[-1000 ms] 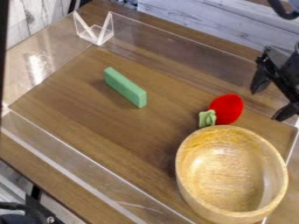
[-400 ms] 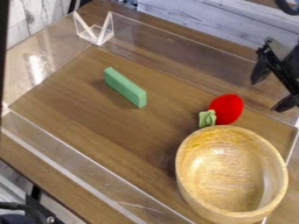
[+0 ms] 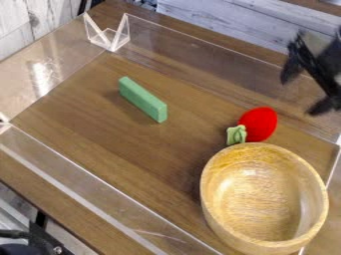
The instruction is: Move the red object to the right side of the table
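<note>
The red object (image 3: pixel 258 122), a small round toy fruit with a green leafy stub, rests on the brown wood table (image 3: pixel 94 134) at the right, just beyond the rim of the wooden bowl. My gripper (image 3: pixel 304 90) hangs above and to the right of it, near the picture's right edge and blurred by motion. Its dark fingers (image 3: pixel 289 72) stand apart with nothing between them. It does not touch the fruit.
A large wooden bowl (image 3: pixel 264 196) fills the near right corner. A green rectangular block (image 3: pixel 143 99) lies at the middle left. A small clear acrylic stand (image 3: pixel 107 32) sits at the far left. Low clear walls (image 3: pixel 80 184) edge the table.
My gripper has risen and drifted slightly towards the far side, still open. The red object, bowl and block have not moved.
</note>
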Motion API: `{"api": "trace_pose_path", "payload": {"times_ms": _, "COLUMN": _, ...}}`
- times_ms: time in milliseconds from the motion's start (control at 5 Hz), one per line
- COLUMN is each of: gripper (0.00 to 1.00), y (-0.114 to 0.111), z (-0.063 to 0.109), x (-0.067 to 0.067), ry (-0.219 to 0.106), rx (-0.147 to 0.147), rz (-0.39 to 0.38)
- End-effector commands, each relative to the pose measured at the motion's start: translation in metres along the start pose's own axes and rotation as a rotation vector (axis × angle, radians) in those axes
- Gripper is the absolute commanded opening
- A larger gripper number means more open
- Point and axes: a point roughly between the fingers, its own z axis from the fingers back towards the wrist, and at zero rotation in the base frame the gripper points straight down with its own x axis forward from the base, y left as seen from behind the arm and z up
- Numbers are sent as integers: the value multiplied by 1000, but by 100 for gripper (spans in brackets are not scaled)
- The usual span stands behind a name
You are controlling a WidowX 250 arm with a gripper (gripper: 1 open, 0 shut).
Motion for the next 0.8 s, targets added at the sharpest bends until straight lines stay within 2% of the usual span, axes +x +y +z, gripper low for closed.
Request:
{"api": "trace_pose_path", "payload": {"times_ms": 0, "gripper": 100, "y": 52, "z": 15, "x": -17, "ry": -58, "rx": 29, "rz": 82}}
{"api": "trace_pose_path", "payload": {"times_ms": 400, "gripper": 100, "y": 132, "z": -13, "x": -56, "ry": -29, "rx": 58, "rz": 246}}
{"api": "trace_pose_path", "payload": {"times_ms": 600, "gripper": 100, "y": 173, "z": -26, "x": -76, "ry": -38, "rx": 64, "rz": 265}}
